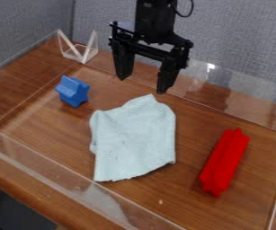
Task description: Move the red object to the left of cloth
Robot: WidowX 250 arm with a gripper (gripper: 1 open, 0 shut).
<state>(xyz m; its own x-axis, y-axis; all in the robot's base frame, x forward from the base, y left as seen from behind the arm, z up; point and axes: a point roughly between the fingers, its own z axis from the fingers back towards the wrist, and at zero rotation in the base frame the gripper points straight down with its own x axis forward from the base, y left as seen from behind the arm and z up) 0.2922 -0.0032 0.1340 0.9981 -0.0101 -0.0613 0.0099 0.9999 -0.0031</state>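
The red object [226,161] is a bright red, bumpy, elongated block lying on the wooden table at the right, to the right of the cloth. The cloth [133,137] is a pale blue-green wrinkled towel spread in the middle of the table. My gripper [145,74] hangs above the table's far side, behind the cloth's top edge, well away from the red object. Its dark fingers [123,61] stand wide apart with nothing between them.
A small blue block [73,91] sits left of the cloth. A clear plastic stand [77,45] is at the back left. Clear plastic walls [242,85] ring the wooden table [44,117].
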